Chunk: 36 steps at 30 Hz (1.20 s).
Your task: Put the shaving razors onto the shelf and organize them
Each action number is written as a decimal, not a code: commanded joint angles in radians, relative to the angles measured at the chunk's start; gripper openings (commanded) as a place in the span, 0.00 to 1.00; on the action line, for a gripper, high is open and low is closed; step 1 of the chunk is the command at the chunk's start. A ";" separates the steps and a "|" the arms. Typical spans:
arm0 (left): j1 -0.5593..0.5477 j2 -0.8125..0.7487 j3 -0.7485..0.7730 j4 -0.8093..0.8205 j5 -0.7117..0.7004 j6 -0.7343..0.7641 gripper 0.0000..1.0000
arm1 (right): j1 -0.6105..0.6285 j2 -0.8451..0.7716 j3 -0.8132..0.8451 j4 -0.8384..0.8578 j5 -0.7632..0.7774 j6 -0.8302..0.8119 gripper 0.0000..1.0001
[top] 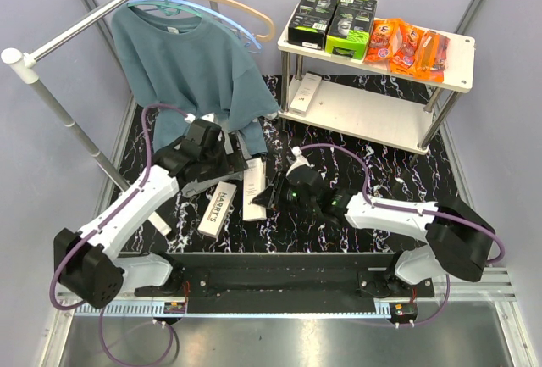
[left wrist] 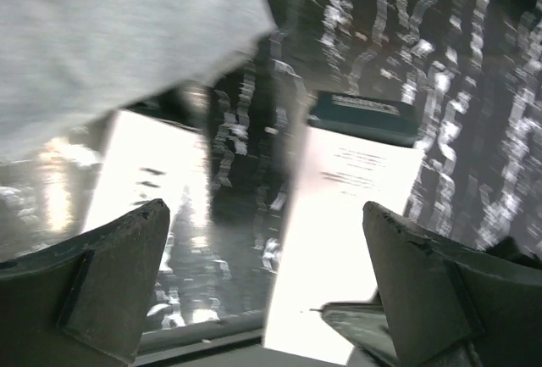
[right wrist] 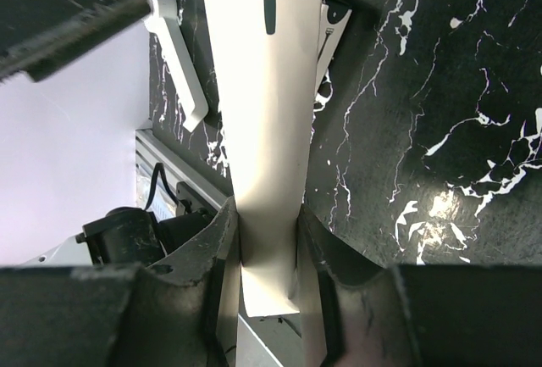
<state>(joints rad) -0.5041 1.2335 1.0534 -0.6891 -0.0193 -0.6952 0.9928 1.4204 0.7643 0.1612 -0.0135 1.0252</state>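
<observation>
On the black marble mat lie two slim white HARRY'S razor boxes. One razor box (top: 218, 208) is below my left gripper (top: 218, 170), which is open and holds nothing. In the left wrist view, the left gripper (left wrist: 267, 278) hovers over both white boxes (left wrist: 343, 214), blurred. My right gripper (top: 273, 191) is shut on the other white box (top: 254, 187), its fingers (right wrist: 222, 253) clamping the box's (right wrist: 264, 113) broad faces. The shelf (top: 457, 45) holds black-and-green boxes (top: 330, 18) and orange blister packs (top: 408, 45) on top, and a white box (top: 305, 93) on its lower board.
A teal sweater (top: 186, 62) hangs from a metal clothes rail (top: 76, 32) at the back left, its hem close to my left gripper. Grey cloth (left wrist: 110, 36) fills the left wrist view's upper left. The arm bases and a rail (top: 279, 278) line the near edge.
</observation>
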 commanded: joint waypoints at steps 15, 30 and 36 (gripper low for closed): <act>0.001 -0.086 -0.020 -0.138 -0.306 0.031 0.99 | 0.003 -0.014 -0.011 0.018 0.009 0.016 0.16; 0.001 -0.075 -0.066 -0.130 -0.288 0.042 0.99 | -0.379 -0.089 -0.080 0.081 -0.259 -0.023 0.17; -0.001 -0.075 -0.081 -0.119 -0.271 0.036 0.99 | -0.595 -0.091 -0.025 0.063 -0.411 -0.079 0.17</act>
<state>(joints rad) -0.5041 1.1603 0.9794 -0.8425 -0.2886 -0.6651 0.4984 1.3590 0.6777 0.1841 -0.2832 1.0061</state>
